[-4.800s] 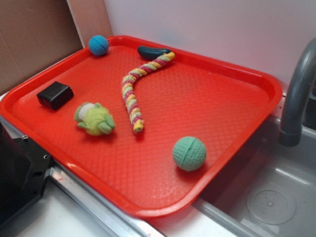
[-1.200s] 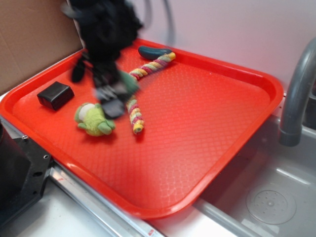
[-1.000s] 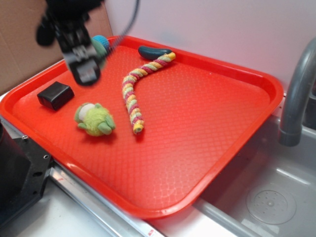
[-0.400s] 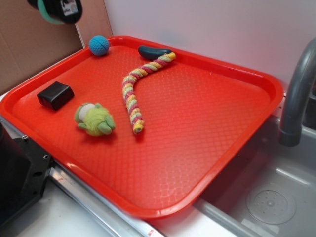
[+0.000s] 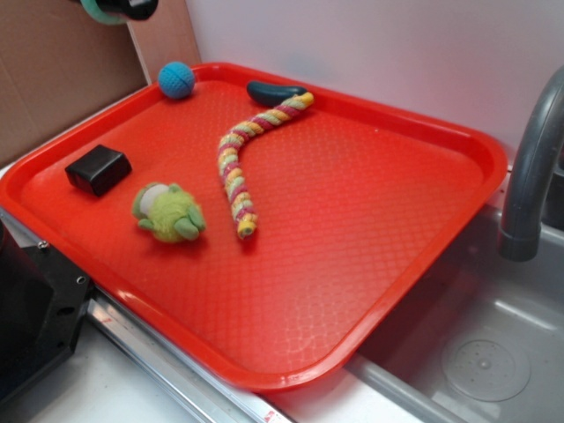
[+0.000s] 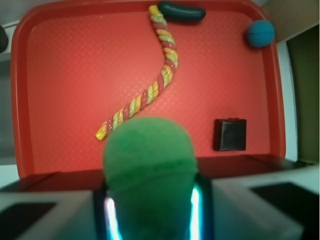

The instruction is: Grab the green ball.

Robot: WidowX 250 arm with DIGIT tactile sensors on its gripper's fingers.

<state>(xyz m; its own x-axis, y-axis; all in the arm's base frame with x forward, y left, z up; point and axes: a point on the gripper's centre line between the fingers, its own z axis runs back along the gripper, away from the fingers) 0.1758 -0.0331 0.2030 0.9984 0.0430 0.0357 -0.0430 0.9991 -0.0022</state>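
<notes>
The green ball (image 6: 149,155) fills the lower middle of the wrist view, and my gripper (image 6: 150,202) is shut on it, one jaw on each side. It hangs high above the near edge of the red tray (image 6: 75,75). In the exterior view only a sliver of the green ball (image 5: 97,15) and the black gripper (image 5: 128,7) show at the top left corner, above the cardboard wall. The rest of the arm is out of view, but for its black base at the left edge.
On the red tray (image 5: 370,176) lie a blue ball (image 5: 176,79), a dark green oblong toy (image 5: 273,92), a striped rope toy (image 5: 238,167), a black box (image 5: 97,169) and a lime plush toy (image 5: 169,213). A grey faucet (image 5: 533,167) and sink (image 5: 476,352) are at the right.
The green ball has left its spot at the tray's front right. The gripper carried it up and to the left, and is now almost out of the exterior view.
</notes>
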